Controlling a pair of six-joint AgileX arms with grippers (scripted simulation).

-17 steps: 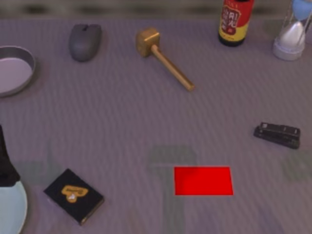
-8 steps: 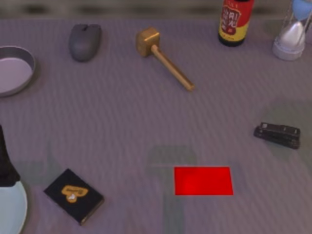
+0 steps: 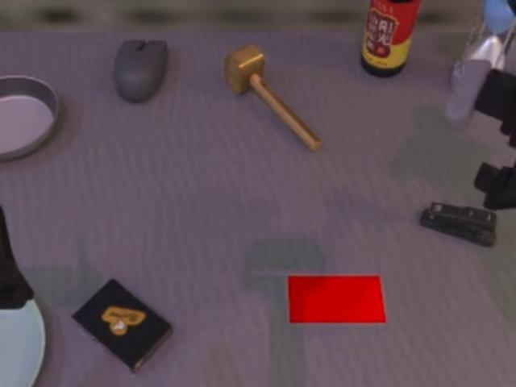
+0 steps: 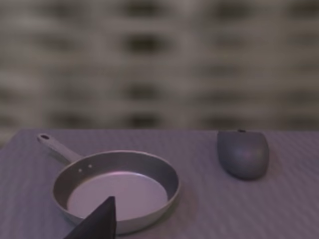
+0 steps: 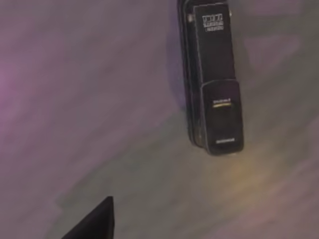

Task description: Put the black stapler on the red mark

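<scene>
Right claw (image 3: 501,173) hangs at the desk's right edge, just on the far side of the black stapler (image 3: 458,222); I cannot tell how wide it stands. That slim, hard bar lies flat, long axis roughly left-right, well right of the flat red mark (image 3: 336,298). Left claw sits parked at the near-left corner.

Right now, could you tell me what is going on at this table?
The right arm has come in at the table's right edge, and its gripper hangs just above the stapler, not touching it. The stapler lies flat on the table, up and to the right of the red mark, which is bare. The left arm is parked at the lower left, near the pan. Nothing is held yet.
</scene>
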